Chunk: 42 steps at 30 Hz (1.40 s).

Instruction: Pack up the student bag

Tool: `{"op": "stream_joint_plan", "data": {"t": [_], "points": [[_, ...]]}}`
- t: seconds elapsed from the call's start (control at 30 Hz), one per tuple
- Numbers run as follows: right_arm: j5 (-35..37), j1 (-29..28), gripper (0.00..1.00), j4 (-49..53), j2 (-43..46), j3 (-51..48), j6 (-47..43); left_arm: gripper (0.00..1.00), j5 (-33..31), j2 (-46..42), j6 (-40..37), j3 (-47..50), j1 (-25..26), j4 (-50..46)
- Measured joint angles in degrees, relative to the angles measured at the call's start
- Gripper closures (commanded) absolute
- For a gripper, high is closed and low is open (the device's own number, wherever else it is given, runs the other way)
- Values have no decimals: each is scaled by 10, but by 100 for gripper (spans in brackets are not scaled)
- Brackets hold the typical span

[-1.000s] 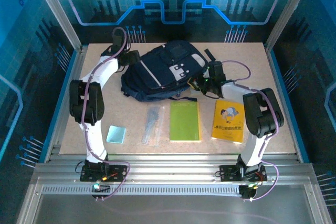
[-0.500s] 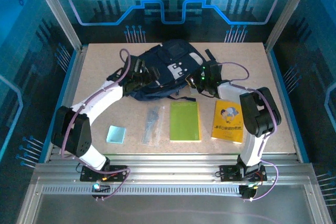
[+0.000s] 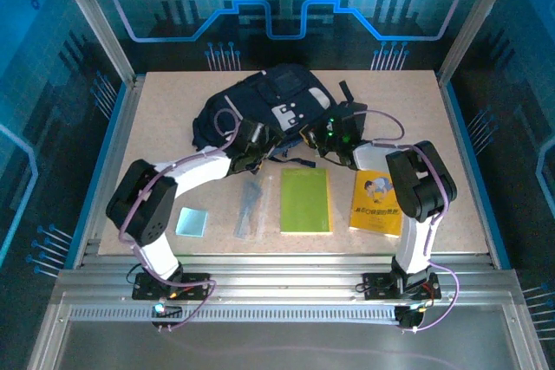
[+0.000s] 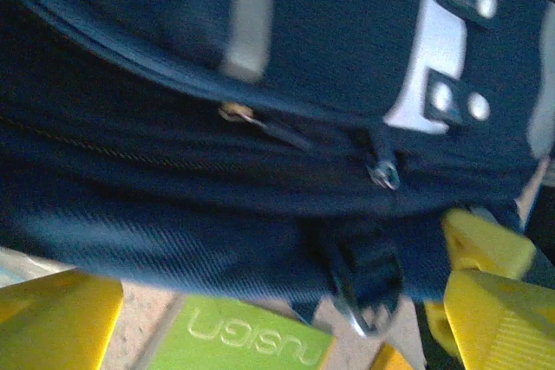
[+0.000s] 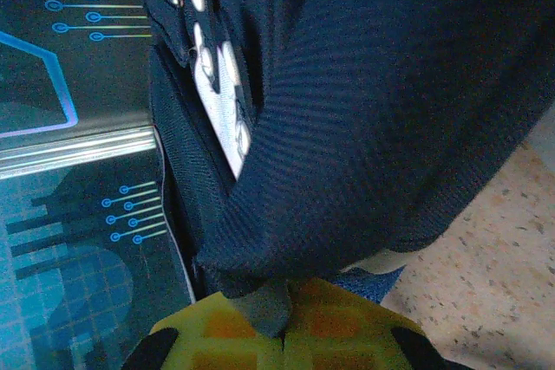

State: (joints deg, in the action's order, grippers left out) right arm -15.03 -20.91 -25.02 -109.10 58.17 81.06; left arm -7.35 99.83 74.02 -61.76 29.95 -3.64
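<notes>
Top external: student bag (image 3: 269,101) lies upper centre of frame, right gripper (image 3: 312,134) clamped on its near-edge fabric, left gripper (image 3: 253,140) spread apart facing zipper pull (image 4: 382,172); that thin pinch may slip and shift the bag

A large dark navy student bag (image 3: 269,110) with light grey patches lies flat near the table's far edge, at its middle, zippers closed.
</notes>
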Motion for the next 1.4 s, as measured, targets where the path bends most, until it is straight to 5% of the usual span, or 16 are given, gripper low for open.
{"op": "stream_joint_plan", "data": {"t": [0.1,0.27,0.33,0.37,0.43,0.5,0.6,0.8,0.97,1.33,1.4], "points": [[-4,0,100,-21,0,-18,5,26,-19,16,11,0,-1,1],[-12,3,99,-42,10,-44,3,100,-44,31,6,-3,-6,-3],[-18,4,85,-40,16,-47,-8,100,-44,31,2,-5,-8,-3],[-19,4,61,-40,18,-48,-16,100,-45,31,-4,-7,-7,-6],[-34,7,36,-39,23,-50,-30,100,-45,31,-6,-10,-8,-8],[-43,8,25,-43,26,-53,-43,100,-44,31,-6,-11,-9,-9],[-54,8,21,-51,26,-52,-63,100,-40,25,-6,-11,-9,-10],[-66,8,30,-55,3,-27,-78,100,-24,-1,-10,-14,-12,-11],[-77,15,98,-47,-42,17,-89,100,2,-4,-36,-35,-21,-21],[-94,44,100,13,8,24,-93,100,123,38,-122,-99,-63,-20],[-91,51,100,23,17,24,-77,92,144,50,-149,-117,-66,-21]]}}
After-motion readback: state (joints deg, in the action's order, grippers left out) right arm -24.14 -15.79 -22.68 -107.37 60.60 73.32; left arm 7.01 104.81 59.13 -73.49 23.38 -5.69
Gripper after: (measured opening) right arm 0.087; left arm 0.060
